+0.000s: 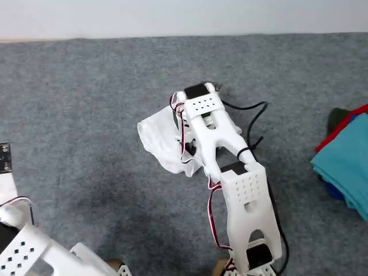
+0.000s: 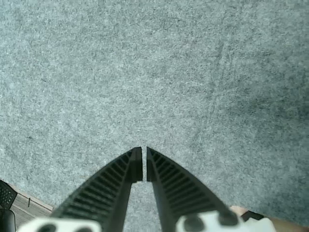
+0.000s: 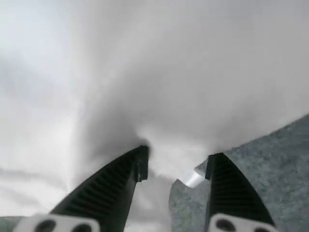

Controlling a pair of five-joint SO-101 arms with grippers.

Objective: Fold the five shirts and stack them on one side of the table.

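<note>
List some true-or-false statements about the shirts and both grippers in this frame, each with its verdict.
1. The white shirt lies crumpled near the middle of the grey table cover. True.
2. The left gripper is open wide. False: it is shut, over bare grey cover.
3. The right gripper is open, right over the white shirt. True.
4. The stack of shirts sits at the left edge of the high view. False: it sits at the right edge.
5. A teal shirt lies on top of the stack. True.
</note>
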